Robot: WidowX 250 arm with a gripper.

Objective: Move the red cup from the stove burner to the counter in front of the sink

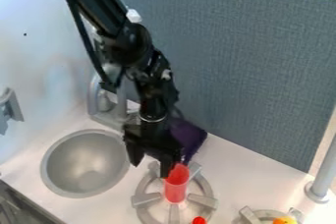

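The black gripper [151, 165] hangs over the counter between the sink bowl and the left burner, its two fingers apart and open, pointing down. Bare white counter shows between them. A red cup [176, 184] stands upright on the grey left burner [148, 198]. The right finger is at the cup's upper left rim; whether it touches the cup I cannot tell. Just behind the gripper, a dark purple object [190, 137] lies against the back panel, partly hidden by the arm.
A round grey sink bowl [85, 164] is at the left, with a grey faucet [108, 102] behind it. A small red object [199, 220] sits at the left burner's front. An orange object [285, 220] is on the right burner [253, 215]. A grey post [322, 183] stands at the right edge.
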